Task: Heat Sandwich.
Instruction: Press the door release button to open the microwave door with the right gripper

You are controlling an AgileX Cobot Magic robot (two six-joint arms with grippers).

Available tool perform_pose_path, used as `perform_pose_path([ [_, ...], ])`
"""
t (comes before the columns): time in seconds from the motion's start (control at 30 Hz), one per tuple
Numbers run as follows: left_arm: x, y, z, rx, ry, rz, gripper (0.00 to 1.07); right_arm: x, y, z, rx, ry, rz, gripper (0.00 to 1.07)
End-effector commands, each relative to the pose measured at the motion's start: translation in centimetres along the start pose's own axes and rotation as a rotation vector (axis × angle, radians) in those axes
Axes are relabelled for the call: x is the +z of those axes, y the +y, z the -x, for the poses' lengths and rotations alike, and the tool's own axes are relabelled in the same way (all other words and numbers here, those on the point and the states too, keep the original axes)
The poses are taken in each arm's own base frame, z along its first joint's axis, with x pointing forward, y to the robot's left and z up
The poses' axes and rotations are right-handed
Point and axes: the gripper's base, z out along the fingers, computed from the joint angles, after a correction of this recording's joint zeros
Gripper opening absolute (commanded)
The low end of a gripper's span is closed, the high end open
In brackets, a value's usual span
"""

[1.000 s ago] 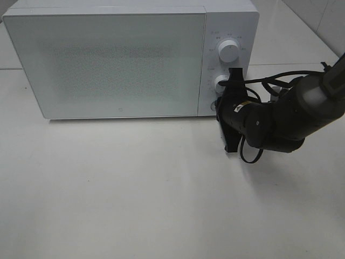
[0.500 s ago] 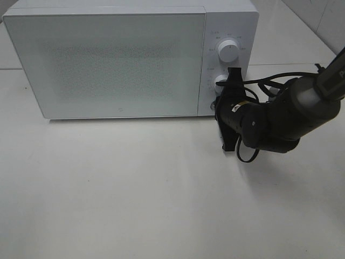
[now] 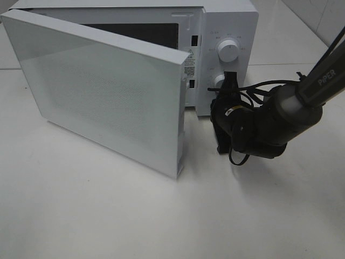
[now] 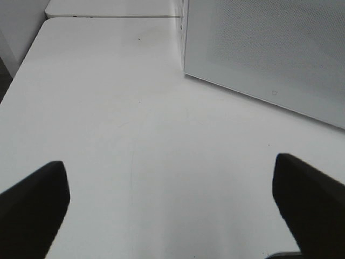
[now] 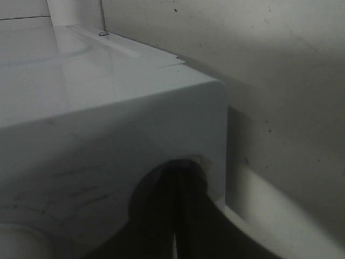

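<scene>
in the high view the microwave (image 3: 229, 21) stands at the back of the table (image 3: 108, 216). its door (image 3: 102, 91) hangs out at an angle, so a dark strip of the inside shows. the right gripper (image 3: 222, 116) is pushed against the low part of the control panel, under the upper knob (image 3: 228, 52) and just beside the lower knob (image 3: 218, 82). the sandwich is not in sight in any view; if it is inside or somewhere else, i cannot tell

in the left wrist view the left gripper (image 4: 172, 208) is spread wide and holds nothing. its fingers (image 4: 32, 208) hang over bare table, near the meshed face of the door

in the right wrist view the right gripper (image 5: 175, 205) is dark and very near the white corner of the microwave. the tips look narrow, with only a thin slit and nothing between them

i judge the step is to open the door. to do it well, the right arm should draw straight back from the panel, not sideways, so it does not turn the lower knob. the door is only part way out, but it is swinging open by itself and needs no push
</scene>
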Motion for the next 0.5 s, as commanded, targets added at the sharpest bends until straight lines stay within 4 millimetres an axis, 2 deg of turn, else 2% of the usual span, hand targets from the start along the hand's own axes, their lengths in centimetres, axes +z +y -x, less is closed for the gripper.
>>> perform_pose_path([
  [0.03, -0.22, -0.05, -0.17, 0.001, -0.023, -0.005, 0.97, 0.61, 5.24, 0.68, -0.007, -0.051, 0.344, 0.00],
  [0.5, -0.22, -0.05, -0.17, 0.001, -0.023, -0.005, 0.97, 0.71, 4.55, 0.39, -0.038, -0.021, 0.228, 0.00],
])
